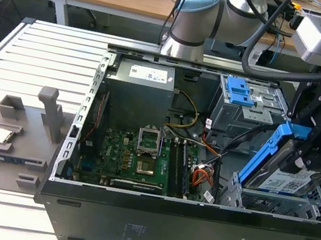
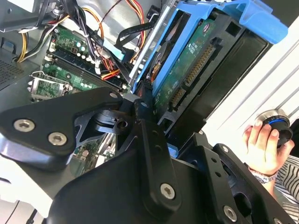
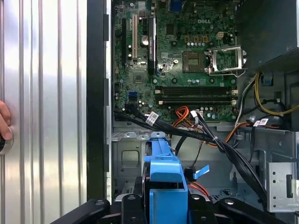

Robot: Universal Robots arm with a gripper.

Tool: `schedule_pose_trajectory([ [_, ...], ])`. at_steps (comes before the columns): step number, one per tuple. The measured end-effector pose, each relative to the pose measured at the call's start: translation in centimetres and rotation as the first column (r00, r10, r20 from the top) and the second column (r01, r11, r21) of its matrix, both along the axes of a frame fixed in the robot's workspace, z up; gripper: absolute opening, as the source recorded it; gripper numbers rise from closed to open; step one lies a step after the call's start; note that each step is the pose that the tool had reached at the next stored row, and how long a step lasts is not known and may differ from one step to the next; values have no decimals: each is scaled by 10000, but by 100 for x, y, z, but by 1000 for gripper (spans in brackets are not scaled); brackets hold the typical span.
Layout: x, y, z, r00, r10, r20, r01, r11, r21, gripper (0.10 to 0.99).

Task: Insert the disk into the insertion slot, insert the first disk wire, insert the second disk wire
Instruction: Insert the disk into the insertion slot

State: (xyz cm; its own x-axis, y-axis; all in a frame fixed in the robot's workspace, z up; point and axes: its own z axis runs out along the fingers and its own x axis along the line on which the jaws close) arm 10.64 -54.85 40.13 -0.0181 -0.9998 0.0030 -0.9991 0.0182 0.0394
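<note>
My gripper [image 1: 308, 157] is shut on the disk [image 1: 281, 174], a silver drive with a white-and-blue label in a bright blue carrier. The disk hangs tilted, its lower end already inside the insertion slot [image 1: 261, 202], a silver perforated cage at the case's corner on the exterior view's right. In the second wrist view the disk [image 2: 196, 65] shows its green circuit side between the black fingers [image 2: 148, 135]. In the first wrist view the blue carrier [image 3: 161, 170] sits over the cage floor [image 3: 127, 158]. A bundle of black wires [image 3: 205, 137] runs past it, one ending in a blue tab [image 3: 200, 171].
The open case [image 1: 130, 220] holds a motherboard [image 1: 135, 159], a power supply [image 1: 141, 85] and a taller grey cage with a blue latch [image 1: 240, 92]. Grey fixtures [image 1: 14, 138] stand on the slatted table. A person's hand [image 2: 261, 145] rests on a round knob beside the case.
</note>
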Motion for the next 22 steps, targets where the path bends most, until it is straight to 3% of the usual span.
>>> schedule_pose_trajectory([
  [16,0,0,-136,10000,0,0,0,10000,0,361],
  [22,0,0,-141,10000,0,0,0,10000,-1,369],
])
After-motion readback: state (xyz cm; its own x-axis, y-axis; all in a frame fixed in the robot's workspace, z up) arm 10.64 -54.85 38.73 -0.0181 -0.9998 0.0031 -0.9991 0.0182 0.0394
